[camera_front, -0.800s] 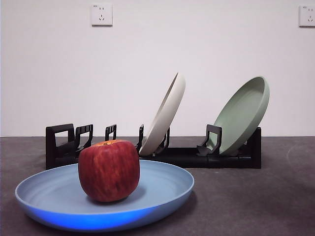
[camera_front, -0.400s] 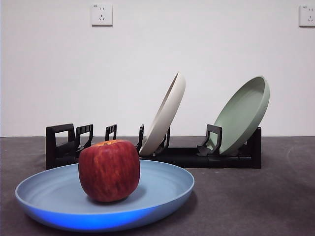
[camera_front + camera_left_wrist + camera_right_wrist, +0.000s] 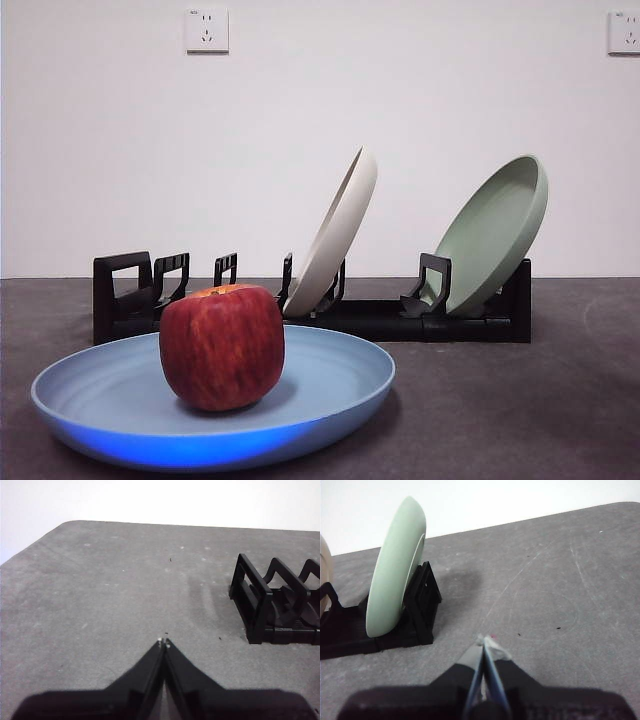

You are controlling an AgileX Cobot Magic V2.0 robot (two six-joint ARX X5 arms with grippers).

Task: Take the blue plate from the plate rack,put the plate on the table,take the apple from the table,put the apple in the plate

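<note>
Apple [image 3: 221, 347] sits in the blue plate [image 3: 340, 385], left of the plate's centre as the front view shows it, upright, stem hollow facing up with its orange-yellow patch just visible at the top. No clear long axis; roughly as wide as tall.

Blue plate lies flat on the table [image 3: 500, 410], rim up, near the front camera, in front of the left part of the plate rack [image 3: 380, 320] and apart from it.

Plate rack runs left to right across the table behind the plate, its long axis parallel to the back wall [image 3: 300, 120]. Left holders stand free. Cream-white plate [image 3: 335, 235] stands on edge near the middle, leaning right at the top. Sage-green plate [image 3: 495, 235] stands at the right end, leaning the same way, hollow face towards the left.

Left gripper [image 3: 164, 643]: jaws pressed together, tips meeting, holding nothing, above bare table near the rack's free end [image 3: 260, 605].

Right gripper [image 3: 487, 642]: jaws closed to a thin line, holding nothing, above bare table near the rack end carrying the sage-green plate [image 3: 395, 570].

Neither arm shows in the front view.

Table: dark grey, matte, felt-like, with faint scuffs and specks. Wall: plain white, two sockets high up [image 3: 206, 30], [image 3: 623, 32].
</note>
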